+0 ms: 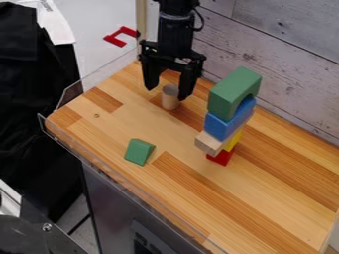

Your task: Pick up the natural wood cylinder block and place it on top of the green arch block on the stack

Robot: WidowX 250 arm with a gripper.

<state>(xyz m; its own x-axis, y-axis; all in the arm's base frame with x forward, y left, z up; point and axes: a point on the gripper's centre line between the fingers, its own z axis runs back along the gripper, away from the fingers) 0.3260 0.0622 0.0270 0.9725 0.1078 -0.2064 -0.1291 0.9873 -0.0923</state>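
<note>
Hanging over the far left of the wooden surface (179, 198), the black gripper (166, 91) has its fingers apart, a small upright wooden cylinder (171, 98) appearing between them. Whether they touch is unclear. Gripping it well calls for centred, even closing, clear of the block tower (222, 126) at right.

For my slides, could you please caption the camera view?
The open tool hangs by a wooden cylinder; a block tower topped with a green arch stands nearby.

On the counter (258, 193), the wedge (139, 152) lies left of the stack (226, 124), the cylinder (170, 97) behind both.
</note>
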